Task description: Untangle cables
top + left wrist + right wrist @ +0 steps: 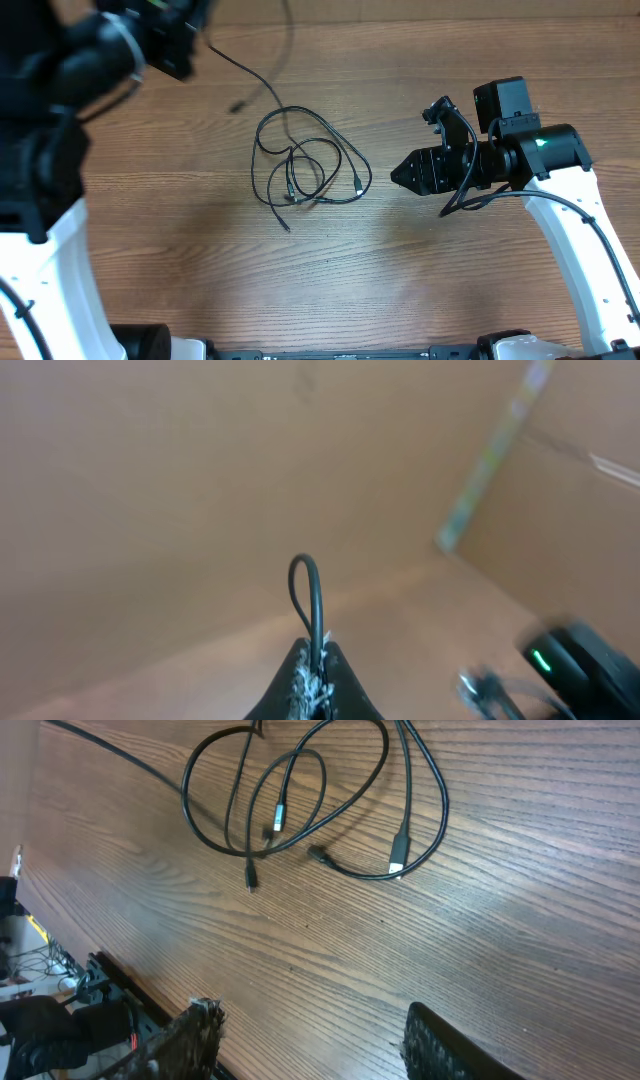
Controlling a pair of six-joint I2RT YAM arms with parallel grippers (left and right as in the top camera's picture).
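The cables (305, 170) lie as a loose tangle of thin black loops on the middle of the wooden table. One strand (245, 72) rises from the tangle to the top left, where my left gripper (185, 45) is lifted high. The left wrist view shows that gripper (318, 655) shut on a small bend of black cable (308, 595). My right gripper (395, 172) hovers just right of the tangle, pointing at it. In the right wrist view its fingertips (195, 1030) stand wide apart and empty, and the cables (300, 800) with a silver-tipped plug (398, 855) lie ahead of them.
A loose plug end (238, 104) hangs in the air up-left of the tangle. The table's edge with wiring beyond it (60, 970) runs along the left of the right wrist view. The right arm (570, 660) shows blurred at the lower right of the left wrist view.
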